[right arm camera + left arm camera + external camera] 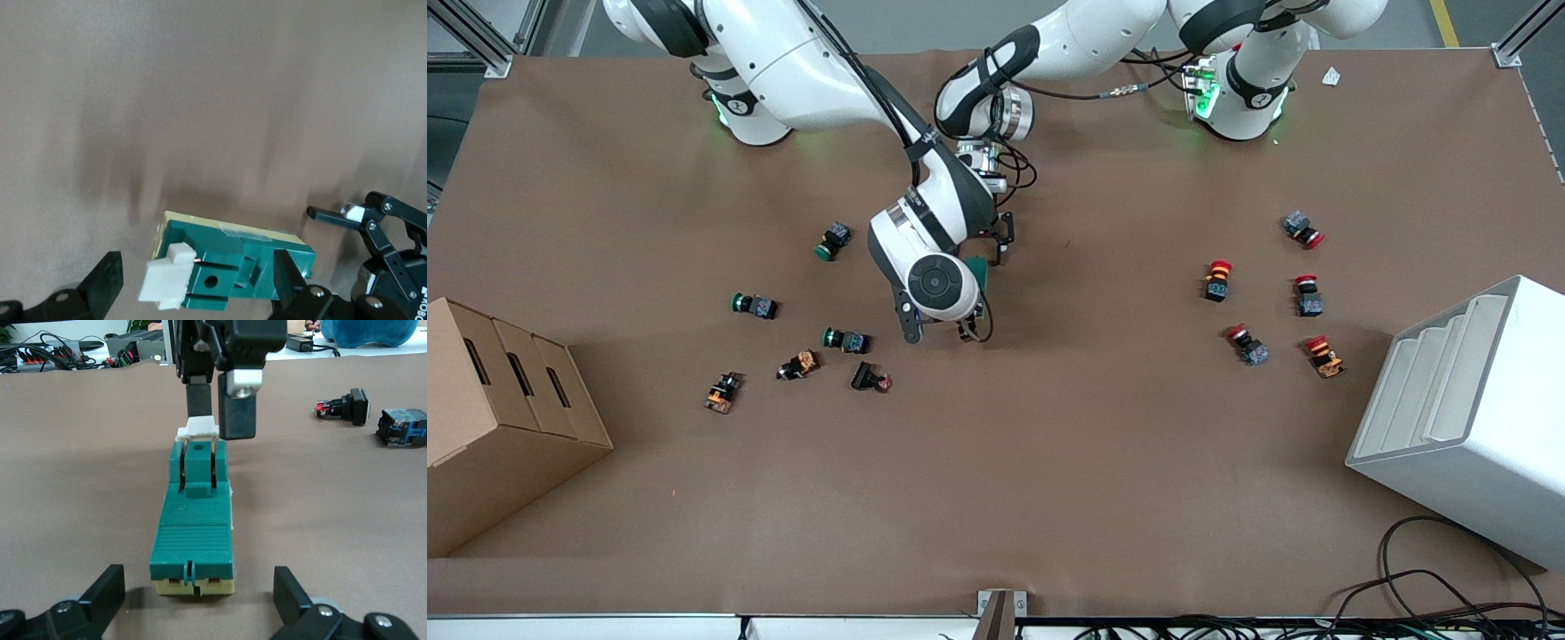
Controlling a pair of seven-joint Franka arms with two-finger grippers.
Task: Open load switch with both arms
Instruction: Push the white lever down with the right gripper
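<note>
Load switch (193,527) lies flat on the brown table (1049,462), near the middle, green body with a cream underside and a white lever (198,427) at one end. In the front view it is mostly hidden under the right arm's wrist; only a green sliver shows (980,271).

Right gripper (220,400) is down at the lever end of the load switch. In the left wrist view its two dark fingers (237,413) stand just at the white lever, one close on either side, but I cannot tell whether they press it. In the right wrist view the same fingers sit one overlapping the switch body (227,263) and one clear of it, spread apart.

Left gripper (200,603) is low at the other end of the load switch, fingers spread wide, one to each side of the switch end, not touching it. It also shows in the right wrist view (347,217).

Around the load switch: green-capped push-buttons (834,240) toward the right arm's end of the table, red-capped push-buttons (1216,280) toward the left arm's end. A cardboard box (498,418) stands well apart at the right arm's end, a white rack (1467,418) at the left arm's end.
</note>
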